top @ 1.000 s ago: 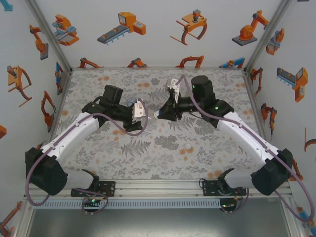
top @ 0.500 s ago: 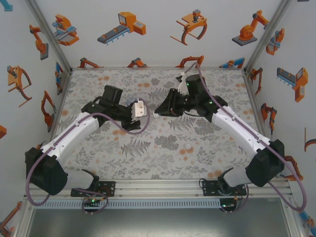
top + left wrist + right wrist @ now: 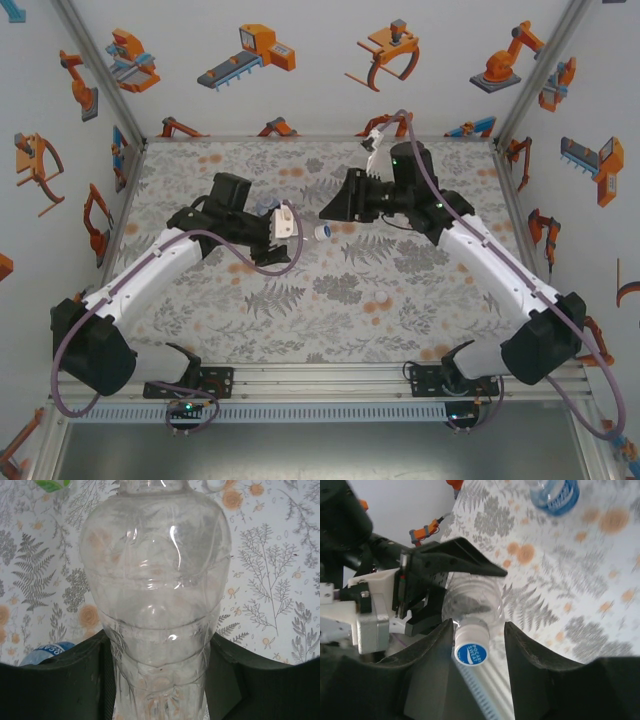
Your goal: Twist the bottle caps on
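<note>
My left gripper (image 3: 275,228) is shut on the lower body of a clear bottle (image 3: 155,580), holding it off the table with its neck pointing right. A white cap with a blue top (image 3: 471,647) sits on that bottle's neck and shows as a small white-blue disc (image 3: 325,231) from above. My right gripper (image 3: 478,625) is open with a finger on each side of the cap; the right finger stands clear of it. Seen from above, the right gripper (image 3: 333,212) is just right of the cap. A second white cap (image 3: 381,297) lies loose on the table.
A bottle with a blue label (image 3: 555,492) lies on the patterned table (image 3: 400,330) and peeks out beside my left finger (image 3: 47,651). A green-tinted bottle (image 3: 51,484) lies at the upper left of the left wrist view. Side walls close in the table.
The right gripper has opened off the cap and drawn back a little up and to the right, its wrist turning. The left gripper and bottle have stayed put.
</note>
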Motion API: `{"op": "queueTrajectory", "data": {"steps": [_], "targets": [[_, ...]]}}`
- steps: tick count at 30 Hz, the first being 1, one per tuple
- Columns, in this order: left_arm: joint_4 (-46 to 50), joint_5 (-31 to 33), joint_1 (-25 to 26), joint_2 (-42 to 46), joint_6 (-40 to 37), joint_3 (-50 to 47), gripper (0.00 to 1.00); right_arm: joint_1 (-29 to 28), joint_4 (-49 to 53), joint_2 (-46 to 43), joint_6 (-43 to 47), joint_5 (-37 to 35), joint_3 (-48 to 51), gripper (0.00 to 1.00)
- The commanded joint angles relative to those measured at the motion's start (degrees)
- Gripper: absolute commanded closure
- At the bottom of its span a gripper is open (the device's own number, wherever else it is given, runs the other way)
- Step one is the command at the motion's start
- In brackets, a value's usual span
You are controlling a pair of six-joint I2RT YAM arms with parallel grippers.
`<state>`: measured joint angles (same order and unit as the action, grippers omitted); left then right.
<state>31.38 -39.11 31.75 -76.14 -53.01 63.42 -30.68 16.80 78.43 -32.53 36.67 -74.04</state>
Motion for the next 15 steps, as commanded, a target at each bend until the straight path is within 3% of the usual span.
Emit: {"op": "queueTrajectory", "data": {"steps": [1, 8, 15], "targets": [[1.47, -3.69, 0.22, 1.43, -1.46, 0.95, 1.00, 0.09, -4.51, -2.65, 19.79, 7.66, -1.49, 0.55], [1.45, -4.59, 0.28, 1.82, -1.70, 0.74, 1.00, 0.09, -2.77, -5.51, 48.95, 20.88, 2.43, 0.50], [1.91, -5.58, 0.50, 2.38, -2.28, 0.63, 1.00, -0.04, -3.37, -4.95, 55.63, 25.74, 4.06, 0.53]]}}
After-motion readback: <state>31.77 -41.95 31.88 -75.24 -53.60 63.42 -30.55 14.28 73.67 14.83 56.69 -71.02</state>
